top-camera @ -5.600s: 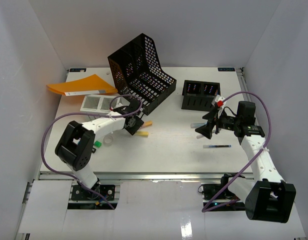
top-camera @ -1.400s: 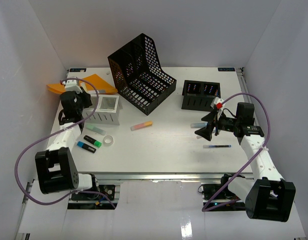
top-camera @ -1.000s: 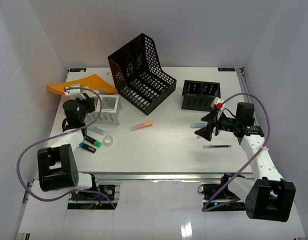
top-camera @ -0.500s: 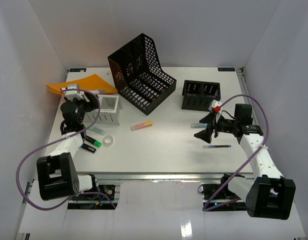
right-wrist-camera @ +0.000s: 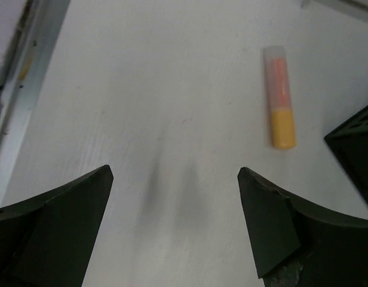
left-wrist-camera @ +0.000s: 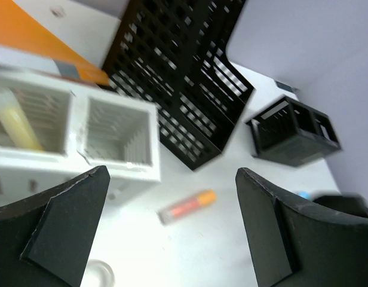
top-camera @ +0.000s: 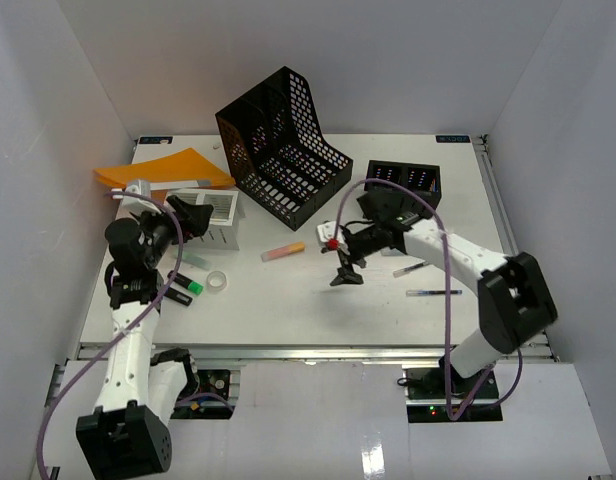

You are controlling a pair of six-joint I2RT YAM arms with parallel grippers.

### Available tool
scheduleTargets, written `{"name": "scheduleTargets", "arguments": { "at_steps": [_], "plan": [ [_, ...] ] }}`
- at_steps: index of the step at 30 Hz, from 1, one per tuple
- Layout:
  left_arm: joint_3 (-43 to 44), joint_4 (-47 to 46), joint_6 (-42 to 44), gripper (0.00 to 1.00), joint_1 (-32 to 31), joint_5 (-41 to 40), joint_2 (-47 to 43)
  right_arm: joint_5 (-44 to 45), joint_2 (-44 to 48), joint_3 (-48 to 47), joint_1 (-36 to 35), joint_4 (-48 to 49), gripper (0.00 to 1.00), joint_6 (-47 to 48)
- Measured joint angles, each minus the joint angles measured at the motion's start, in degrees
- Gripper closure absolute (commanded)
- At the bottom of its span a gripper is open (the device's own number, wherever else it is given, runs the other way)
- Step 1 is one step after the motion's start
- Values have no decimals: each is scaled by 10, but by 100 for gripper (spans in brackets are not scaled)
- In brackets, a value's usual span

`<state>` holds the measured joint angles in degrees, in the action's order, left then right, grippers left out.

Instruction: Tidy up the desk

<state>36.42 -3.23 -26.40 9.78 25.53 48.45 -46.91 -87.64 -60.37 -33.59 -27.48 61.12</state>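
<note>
Above the desk (top-camera: 278, 300), left gripper (top-camera: 191, 218) and right gripper (top-camera: 345, 268), both spread wide and empty

White desk (top-camera: 318, 300), items scattered

marker (top-camera: 284, 250) on desk (top-camera: 318, 305) | file rack (top-camera: 288, 150) behind | caddy (top-camera: 224, 206) left | pen (top-camera: 434, 292) right

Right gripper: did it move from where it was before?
Yes. The right gripper moved left, from below the small black mesh box toward the orange-and-pink highlighter.
</note>
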Motion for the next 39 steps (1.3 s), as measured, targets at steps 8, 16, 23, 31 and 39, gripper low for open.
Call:
{"name": "scheduleTargets", "arguments": {
  "at_steps": [8,16,23,31,39],
  "plan": [
    [-64,79,-100,2,0,61,-106,64,-270,-299,-82,-59,7,45],
    [-84,135,-157,2,0,64,-143,109,-408,-430,-93,-89,10,44],
    [-108,148,-214,5,0,64,-145,139,-439,-449,-93,-96,26,34],
    [-136,153,-276,10,0,65,-155,144,-441,-448,-93,-99,55,18],
    [-157,151,-325,15,0,66,-158,138,-418,-404,-94,-77,88,1]
  ]
}}
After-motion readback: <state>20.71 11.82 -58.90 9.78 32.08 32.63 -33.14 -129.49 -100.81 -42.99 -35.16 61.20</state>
